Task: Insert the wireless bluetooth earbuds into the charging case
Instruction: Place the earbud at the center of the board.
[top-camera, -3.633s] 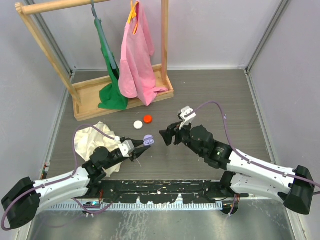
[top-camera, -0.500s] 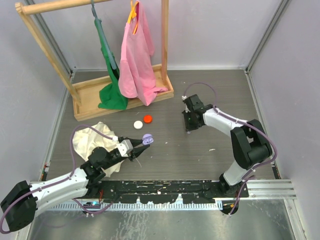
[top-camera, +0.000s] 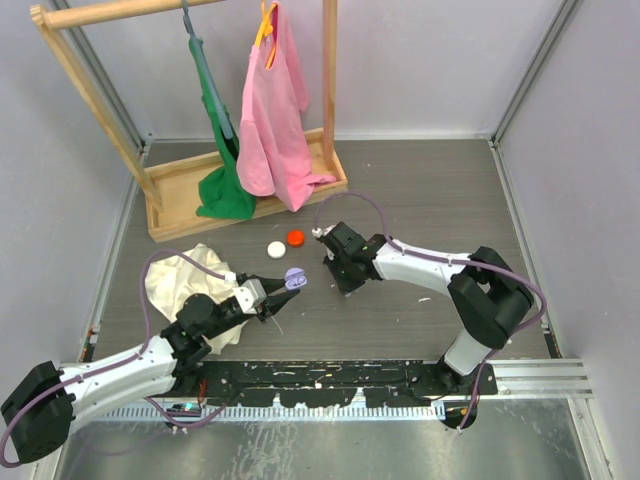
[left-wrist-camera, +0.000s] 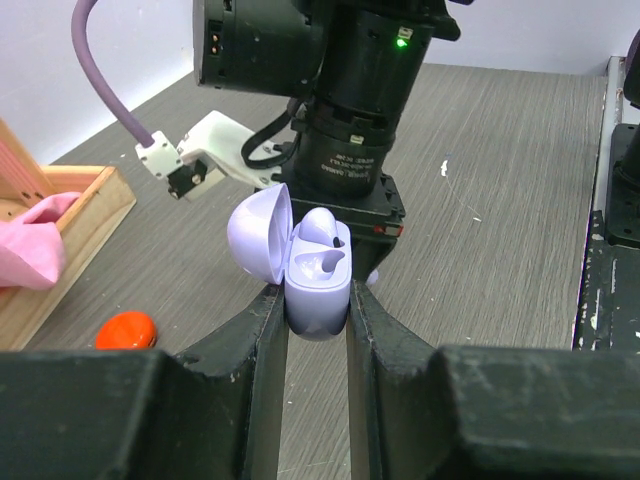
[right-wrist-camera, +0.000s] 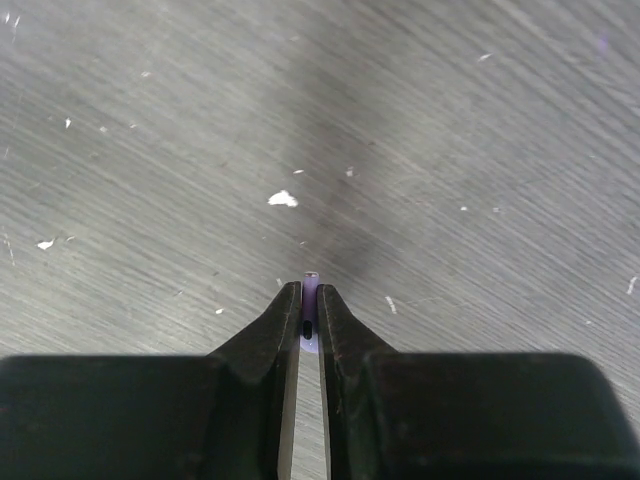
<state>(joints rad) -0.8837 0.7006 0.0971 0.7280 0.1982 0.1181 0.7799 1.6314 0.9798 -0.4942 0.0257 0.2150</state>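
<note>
Holding the open case (left-wrist-camera: 318, 278) pinched in the left gripper (left-wrist-camera: 316, 308), the robot should bring the right gripper (right-wrist-camera: 309, 305), clamped on an earbud (right-wrist-camera: 310, 284) nearby, stem-down over the empty-looking socket and lower slowly, keeping the case level.

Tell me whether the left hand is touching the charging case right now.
Touching. The left wrist view shows both fingers of the left hand pressed flat against the sides of the open charging case, with no gap.
</note>
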